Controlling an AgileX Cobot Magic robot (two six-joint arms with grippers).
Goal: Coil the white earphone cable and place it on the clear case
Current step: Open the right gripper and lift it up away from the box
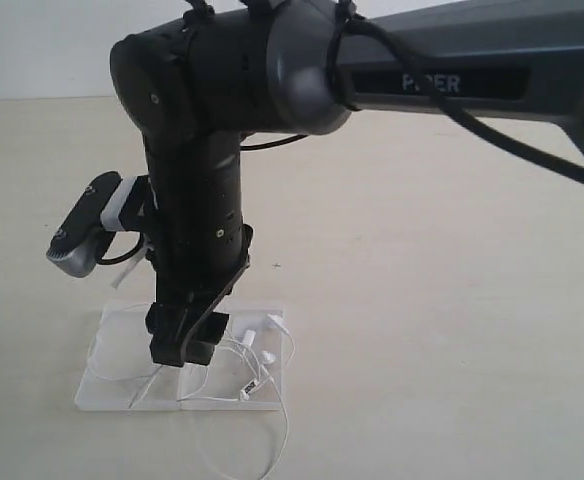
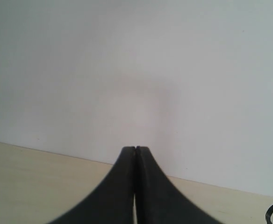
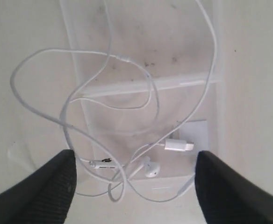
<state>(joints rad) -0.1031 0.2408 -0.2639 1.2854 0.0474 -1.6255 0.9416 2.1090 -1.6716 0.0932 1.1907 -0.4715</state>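
The clear case lies open and flat on the table at the lower left of the exterior view. The white earphone cable sprawls over it in loose loops, one loop hanging past the front edge. An earbud and the inline piece rest on the right half. My right gripper points straight down over the case, open and holding nothing. In the right wrist view its gripper stands wide above the cable, an earbud, the plug and the case. My left gripper is shut and empty, facing a wall.
The right arm stretches across from the upper right, its wrist camera sticking out to the left. A white square label sits inside the case near the plug. Bare beige table surrounds the case.
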